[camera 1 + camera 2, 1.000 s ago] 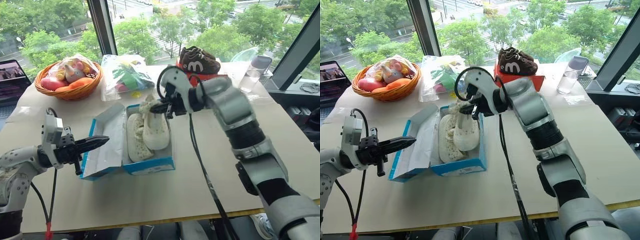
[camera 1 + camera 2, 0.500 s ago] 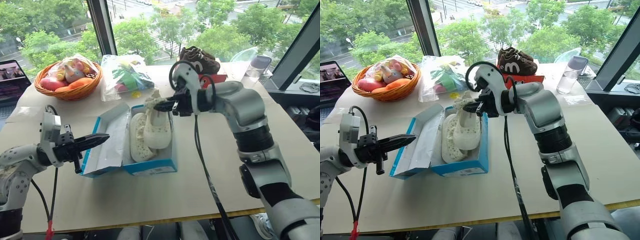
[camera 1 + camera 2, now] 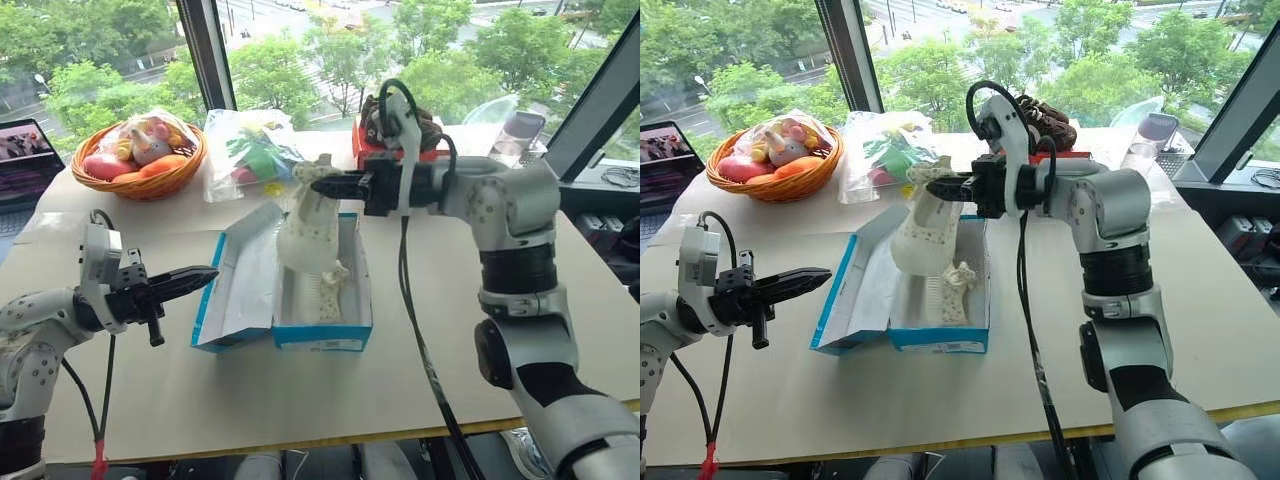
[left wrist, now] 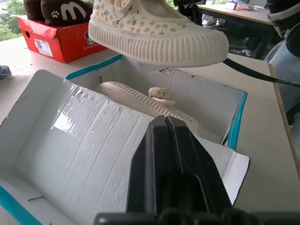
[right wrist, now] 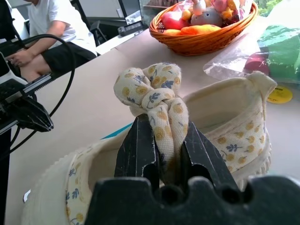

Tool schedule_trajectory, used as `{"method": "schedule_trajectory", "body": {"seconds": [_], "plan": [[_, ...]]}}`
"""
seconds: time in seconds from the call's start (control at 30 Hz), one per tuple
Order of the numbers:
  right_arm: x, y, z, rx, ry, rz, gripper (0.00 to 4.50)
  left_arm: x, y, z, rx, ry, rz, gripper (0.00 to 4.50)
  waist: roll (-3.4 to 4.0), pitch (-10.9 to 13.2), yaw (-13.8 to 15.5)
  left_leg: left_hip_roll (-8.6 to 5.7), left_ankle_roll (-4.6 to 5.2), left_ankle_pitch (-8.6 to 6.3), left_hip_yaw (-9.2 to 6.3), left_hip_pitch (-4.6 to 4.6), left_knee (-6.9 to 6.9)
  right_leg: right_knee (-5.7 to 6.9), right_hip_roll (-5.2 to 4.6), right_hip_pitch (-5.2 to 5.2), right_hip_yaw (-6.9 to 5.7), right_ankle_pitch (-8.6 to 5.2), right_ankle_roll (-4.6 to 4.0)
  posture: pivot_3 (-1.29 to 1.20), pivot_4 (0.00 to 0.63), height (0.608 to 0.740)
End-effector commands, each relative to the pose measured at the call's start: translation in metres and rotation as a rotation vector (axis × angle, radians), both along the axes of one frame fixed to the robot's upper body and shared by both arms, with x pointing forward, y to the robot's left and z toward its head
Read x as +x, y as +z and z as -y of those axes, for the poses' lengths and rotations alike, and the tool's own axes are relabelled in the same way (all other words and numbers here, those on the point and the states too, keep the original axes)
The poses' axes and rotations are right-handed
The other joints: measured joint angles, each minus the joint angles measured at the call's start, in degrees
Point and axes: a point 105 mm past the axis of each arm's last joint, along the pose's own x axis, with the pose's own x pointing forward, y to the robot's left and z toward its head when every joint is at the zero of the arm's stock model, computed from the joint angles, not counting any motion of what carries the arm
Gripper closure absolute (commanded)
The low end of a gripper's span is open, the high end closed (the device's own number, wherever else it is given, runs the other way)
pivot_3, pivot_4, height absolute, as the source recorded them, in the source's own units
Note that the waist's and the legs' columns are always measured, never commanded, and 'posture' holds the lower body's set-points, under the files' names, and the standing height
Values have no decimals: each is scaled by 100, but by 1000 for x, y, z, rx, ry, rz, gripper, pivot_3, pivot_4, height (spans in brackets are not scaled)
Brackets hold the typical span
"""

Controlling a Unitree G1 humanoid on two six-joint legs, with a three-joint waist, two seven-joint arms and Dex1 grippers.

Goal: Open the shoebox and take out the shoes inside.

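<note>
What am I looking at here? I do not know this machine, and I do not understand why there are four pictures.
It is a two-armed robot at a table. Two pictures come from cameras on its head, two from cameras on its wrists. The right gripper pinches the knotted lace of a cream shoe and holds it above the open blue shoebox; the second shoe lies inside. The left gripper is shut on nothing, beside the lid. Behind stand a fruit basket, a plastic bag and brown shoes on a red box.
</note>
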Motion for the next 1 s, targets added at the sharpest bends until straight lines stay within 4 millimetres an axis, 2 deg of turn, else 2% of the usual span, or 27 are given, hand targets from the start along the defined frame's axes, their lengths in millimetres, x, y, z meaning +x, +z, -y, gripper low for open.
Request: {"method": "schedule_trajectory", "body": {"seconds": [0.03,0.1,0.23,0.3,0.37,0.53,0.7,0.9,0.97,1.0], "plan": [[-7,28,44,64,-97,91,4435,-6,10,2,0,-18,42,4500,-1,1,22,0,0,0,0,0,1,0,1,2,0,0,0,0,150,740],[-2,17,74,13,-223,80,4435,-7,11,4,-16,-27,43,4500,3,3,29,0,0,0,5,1,2,-1,0,1,2,-1,1,0,150,740],[9,-9,120,-48,-432,25,4435,-7,11,6,-36,-34,47,4500,2,3,2,5,1,-1,15,7,1,-2,2,8,4,-14,23,0,150,740],[13,-31,145,-88,-542,-14,4435,-8,9,10,-51,-48,45,4500,2,3,-17,6,1,0,28,9,3,-2,0,8,12,-16,27,0,150,740],[15,-60,160,-139,-616,-72,4435,-9,8,14,-80,-68,41,4500,2,3,-18,8,1,-1,33,11,4,-1,0,10,14,-16,26,0,150,740],[18,-111,175,-200,-715,-183,4435,-11,4,22,-94,-104,27,4500,3,3,-38,8,2,-1,39,9,7,0,0,10,20,-11,18,0,150,740],[24,-147,189,-236,-801,-247,4435,-12,1,26,-82,-125,20,4500,-3,-1,-41,13,2,-1,49,43,8,-1,3,41,26,-18,36,0,150,740],[25,-149,199,-208,-847,-248,4435,-11,2,26,-67,-129,21,4500,-7,-3,-27,12,1,-1,49,56,23,-16,3,72,26,-11,51,0,150,740],[23,-142,198,-210,-830,-230,3445,-11,3,25,-65,-128,21,4500,-7,-3,-36,12,2,-1,49,62,24,-21,3,81,26,-10,53,0,150,740],[22,-139,199,-229,-826,-218,3225,-11,2,25,-64,-127,20,4500,-7,-3,-38,12,2,-1,49,63,24,-22,3,82,26,-10,53,0,150,740]]}}
